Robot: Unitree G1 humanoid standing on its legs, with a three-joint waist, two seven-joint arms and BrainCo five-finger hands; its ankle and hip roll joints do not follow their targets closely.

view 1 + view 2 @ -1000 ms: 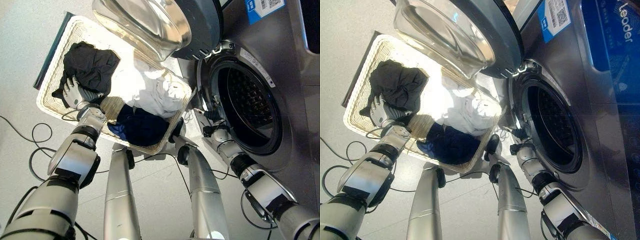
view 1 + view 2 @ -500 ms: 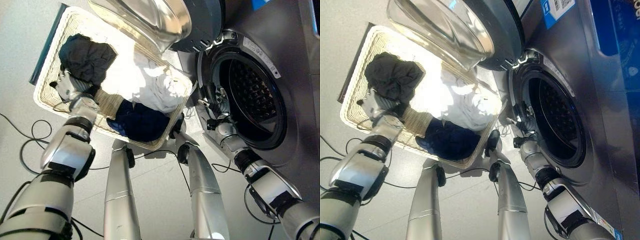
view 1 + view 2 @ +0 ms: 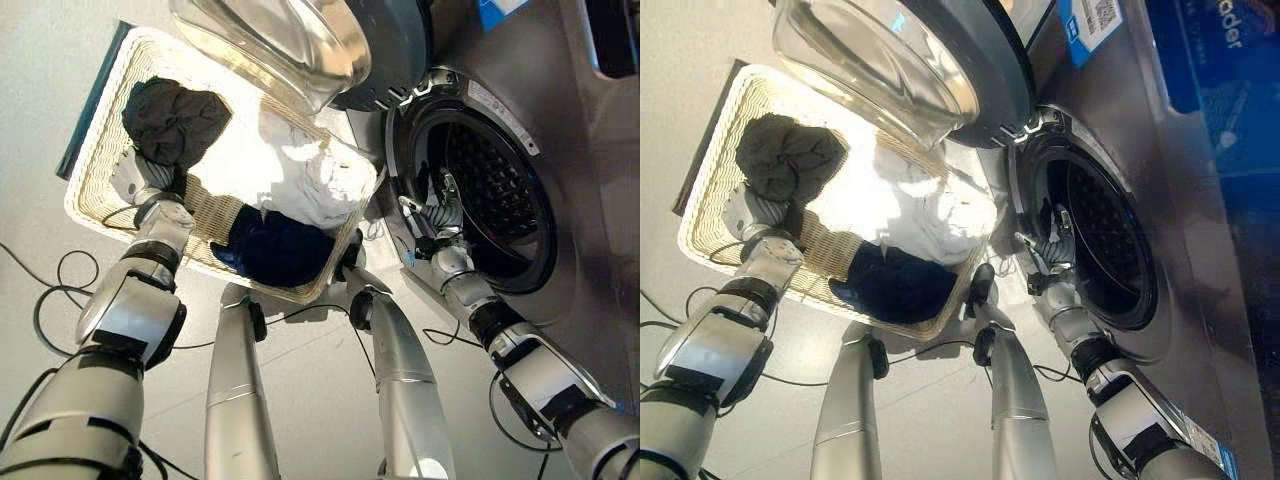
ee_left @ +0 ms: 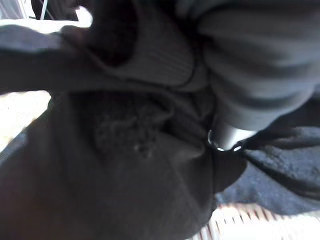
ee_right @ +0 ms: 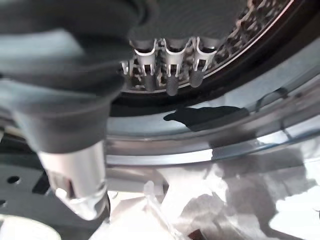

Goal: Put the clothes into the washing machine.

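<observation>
**Left hand working into the dark garment; right hand empty at the drum**

Left hand (image 3: 137, 183) is sitting in the basket (image 3: 90, 160) at its left edge, pressed against the lower side of the dark grey garment (image 3: 175, 120); in its wrist view the cloth (image 4: 125, 165) is bunching close around the hand, but its fingers are buried in the folds, so I cannot tell whether they are gripping; a second ago the hand was lying open in about the same spot, and its fingers have been closing since, which is suggesting a grasp being set rather than a lift begun; the garment is not yet clear of the basket.

Right hand (image 3: 432, 213) has been rising from the lower rim of the door opening to the mouth of the drum (image 3: 490, 195); its fingers (image 5: 170, 67) are hanging straight and relaxed before the perforated wall, holding nothing.

White clothes (image 3: 310, 180) are lying in the middle of the basket against its right edge, and a navy piece (image 3: 280, 250) at its near corner; the washer door (image 3: 300, 45) is standing open above the basket; all the clothes are waiting in the basket, so the loading is looking barely started.
</observation>
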